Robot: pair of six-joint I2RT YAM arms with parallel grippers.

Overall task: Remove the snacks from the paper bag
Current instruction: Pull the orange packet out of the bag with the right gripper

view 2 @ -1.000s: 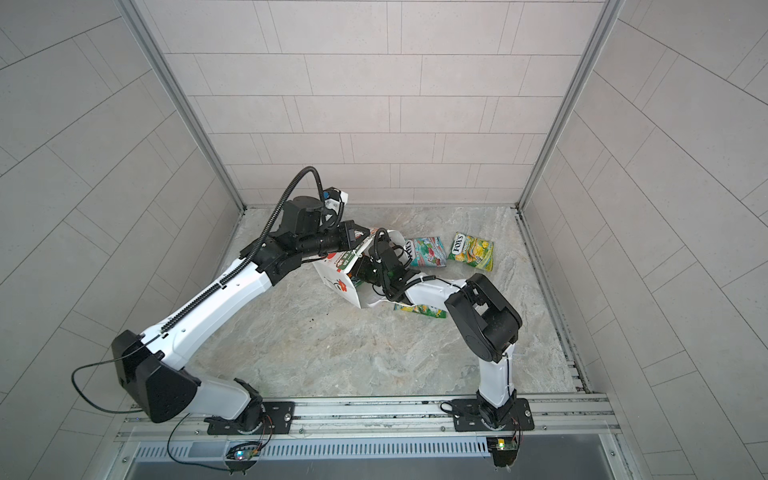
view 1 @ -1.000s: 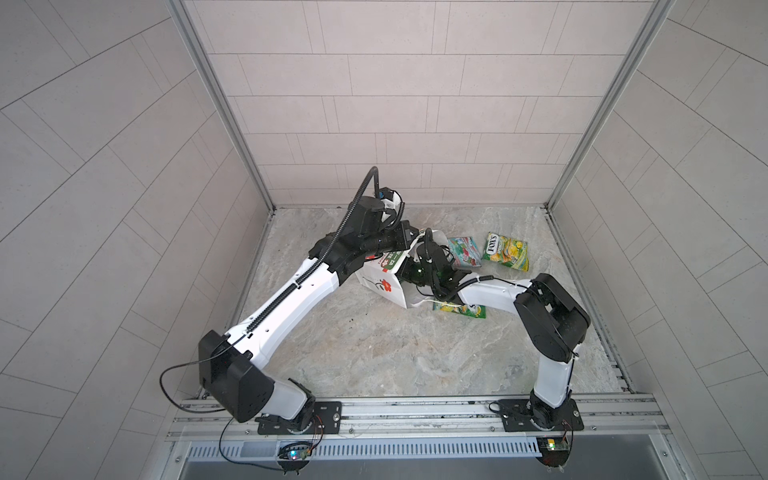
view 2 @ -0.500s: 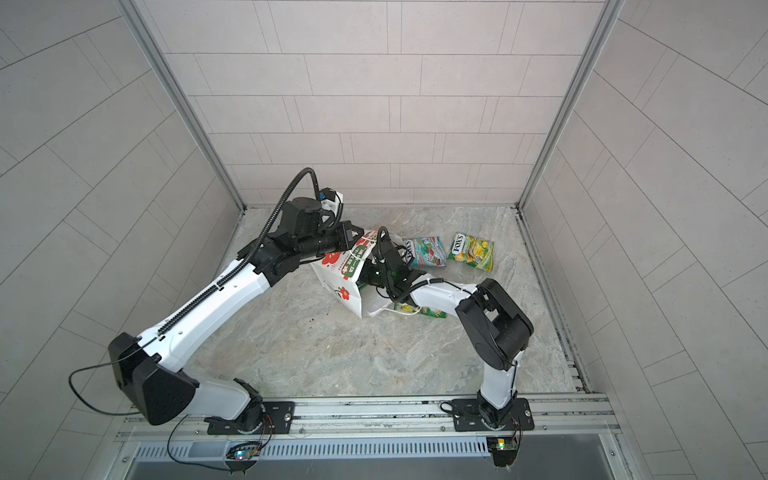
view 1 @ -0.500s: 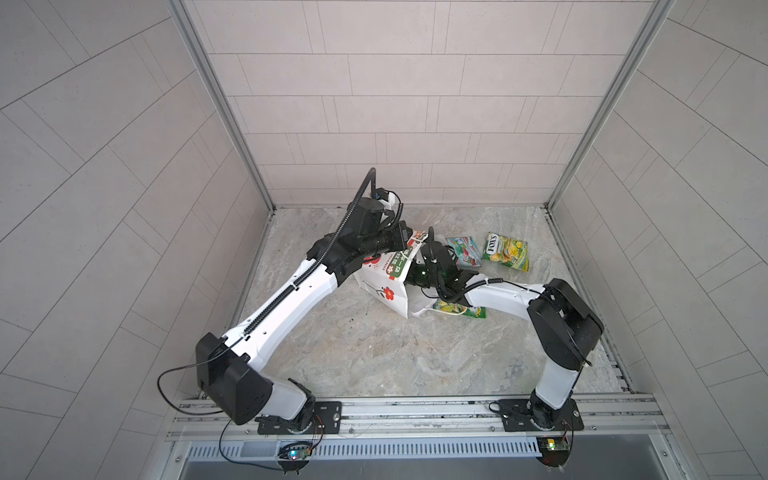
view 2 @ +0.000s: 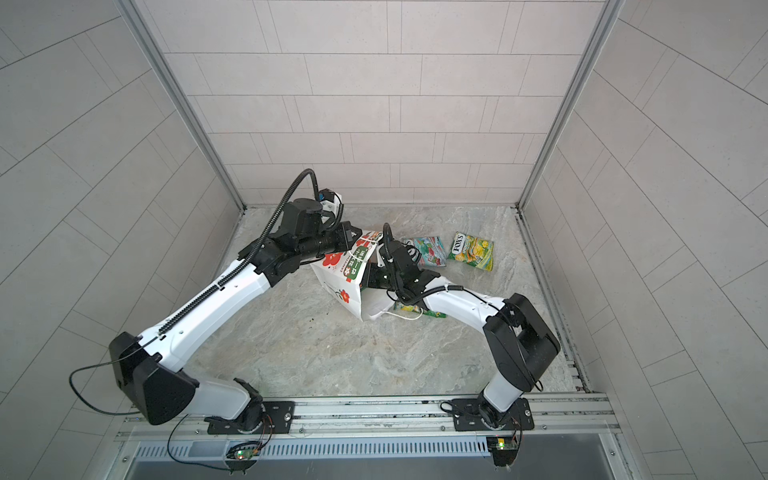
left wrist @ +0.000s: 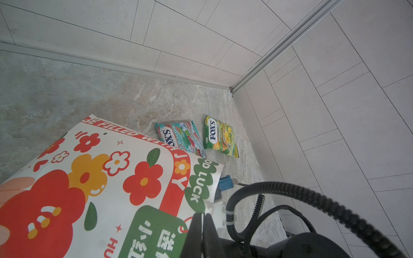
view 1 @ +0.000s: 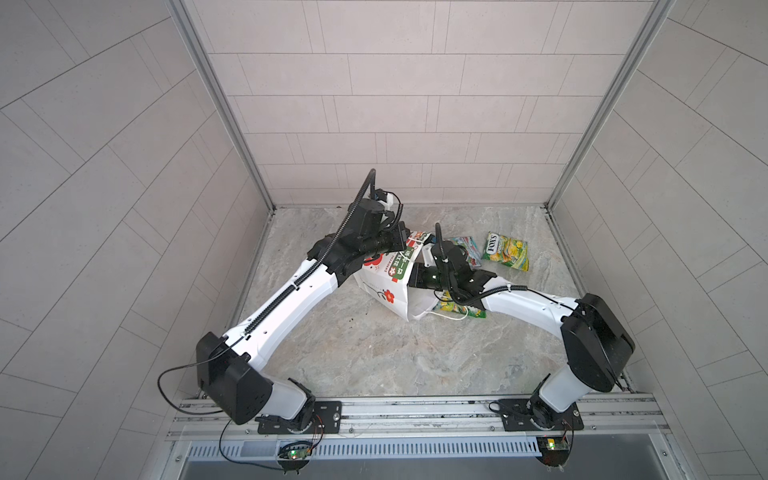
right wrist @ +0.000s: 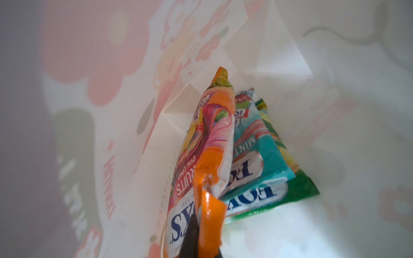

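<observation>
Right claw (right wrist: 197,225) hidden inside paper bag (view 1: 384,286), orange packet (right wrist: 207,145) cut off

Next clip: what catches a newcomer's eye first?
The white flower-printed paper bag sits tipped at centre, its edge pinched by the left end effector. Inside it, the right end effector is shut on an orange glossy candy packet; a teal packet and a yellow-green packet lie just beyond it.

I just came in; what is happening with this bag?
The left gripper holds the paper bag tilted by its edge. The right gripper, inside it, is shut on the orange FOX'S packet; a teal packet and a green packet lie beside it in the bag. Three packets lie out on the table.
</observation>
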